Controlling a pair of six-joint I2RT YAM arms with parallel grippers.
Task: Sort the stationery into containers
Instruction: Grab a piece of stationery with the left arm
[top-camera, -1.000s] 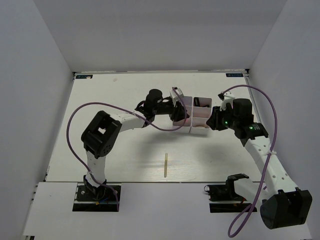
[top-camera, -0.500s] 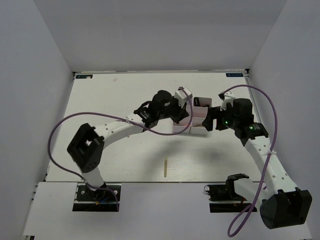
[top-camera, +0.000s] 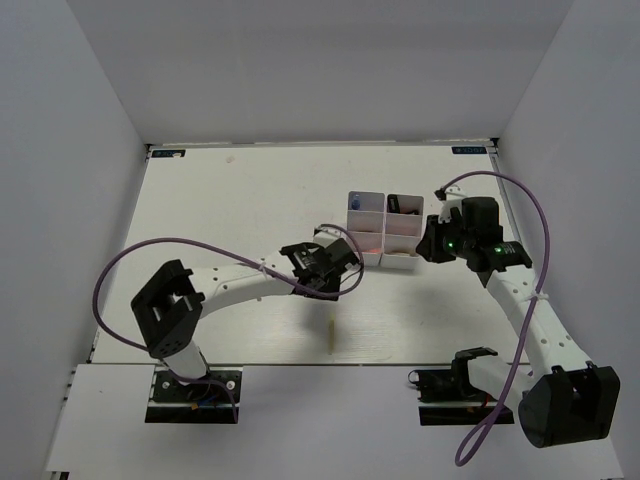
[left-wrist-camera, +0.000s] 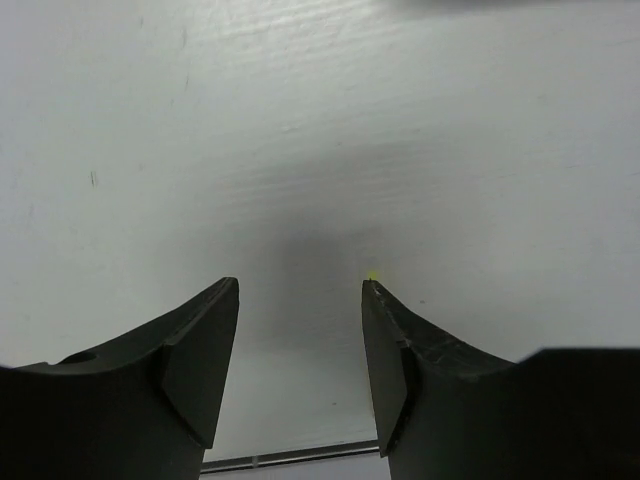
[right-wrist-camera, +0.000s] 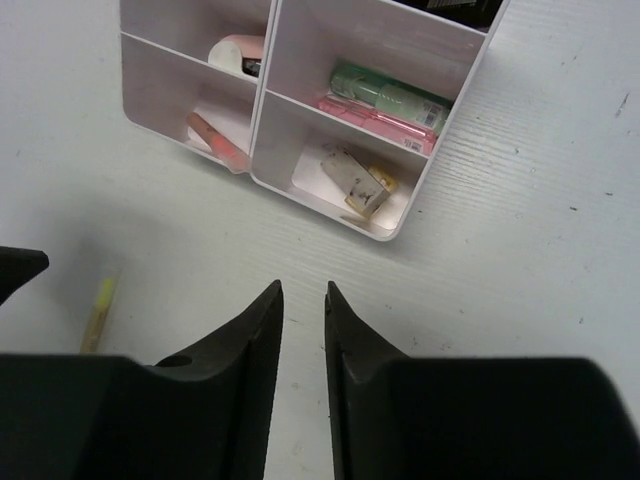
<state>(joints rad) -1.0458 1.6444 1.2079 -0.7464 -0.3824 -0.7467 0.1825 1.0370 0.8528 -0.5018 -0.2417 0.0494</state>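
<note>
Sorting looks nearly done: the containers (right-wrist-camera: 265, 110) hold stationery (right-wrist-camera: 385, 97). One yellow stick (top-camera: 333, 335) lies on the table (top-camera: 220, 200), at seven o'clock from them. The left gripper (left-wrist-camera: 300, 290) gapes empty over its tip; the right gripper (right-wrist-camera: 300, 290) is narrowly apart, empty.

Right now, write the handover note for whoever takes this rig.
Left gripper: open, empty, over bare table near the yellow stick.
Right gripper: jaws a narrow gap apart, empty, beside the containers.
Done: green marker, pink marker, erasers and pink stick lie in compartments.
Left: bin the yellow stick, the only item seen on the table.
</note>
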